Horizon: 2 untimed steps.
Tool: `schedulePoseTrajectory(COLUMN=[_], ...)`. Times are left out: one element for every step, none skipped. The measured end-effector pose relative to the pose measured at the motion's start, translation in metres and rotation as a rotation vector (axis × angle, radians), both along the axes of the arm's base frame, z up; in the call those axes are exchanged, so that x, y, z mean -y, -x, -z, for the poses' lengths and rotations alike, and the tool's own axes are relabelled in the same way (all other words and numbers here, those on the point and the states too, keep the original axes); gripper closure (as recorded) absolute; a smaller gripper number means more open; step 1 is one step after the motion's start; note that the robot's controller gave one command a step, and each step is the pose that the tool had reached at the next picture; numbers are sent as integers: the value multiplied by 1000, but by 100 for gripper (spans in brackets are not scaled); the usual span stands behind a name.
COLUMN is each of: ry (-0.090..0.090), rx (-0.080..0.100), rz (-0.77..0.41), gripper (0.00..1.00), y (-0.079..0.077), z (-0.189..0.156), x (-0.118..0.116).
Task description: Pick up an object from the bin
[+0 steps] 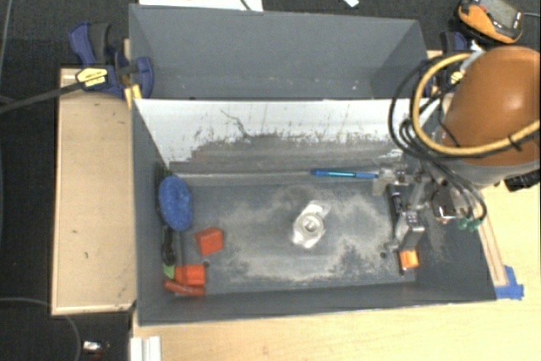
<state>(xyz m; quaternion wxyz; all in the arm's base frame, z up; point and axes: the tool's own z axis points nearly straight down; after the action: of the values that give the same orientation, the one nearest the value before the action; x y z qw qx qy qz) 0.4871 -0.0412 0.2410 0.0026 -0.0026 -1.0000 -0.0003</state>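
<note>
Bin (270, 127): a grey metal bin is seen from above, its floor scuffed and dusted with pale marks.
Arm (499, 106): it is brought in from the right side; a rounded orange-brown cover is carried at the wrist and black and yellow cables are looped beside it.
Gripper (404, 248): it is lowered into the right end of the bin, close to the right wall and near the floor.
Gripper state: whether it is opened or closed cannot be told, as its tip is masked by its own metalwork.
Small orange piece (409, 260): it is seen right at the gripper's tip, at the bin's right end towards the front wall; whether it is gripped or merely lies on the floor there cannot be told.
Silvery lump (310, 226): it is placed at mid-floor, well apart from the gripper.
Blue pen (345, 174): it is laid along the foot of the back wall, to the upper left of the gripper.
Left end: a blue fuzzy lump (176, 203) is set against the left wall, with an orange block (210, 242) just beside it and a red-orange thing (188, 276) in the front-left corner.
</note>
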Motion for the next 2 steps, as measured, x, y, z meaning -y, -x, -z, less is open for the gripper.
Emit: schedulePoseTrajectory(ry=[1, 1], rx=[8, 14], rz=[-2, -79], gripper=[0, 0], y=[-1, -34], z=[-4, 89], x=[0, -47])
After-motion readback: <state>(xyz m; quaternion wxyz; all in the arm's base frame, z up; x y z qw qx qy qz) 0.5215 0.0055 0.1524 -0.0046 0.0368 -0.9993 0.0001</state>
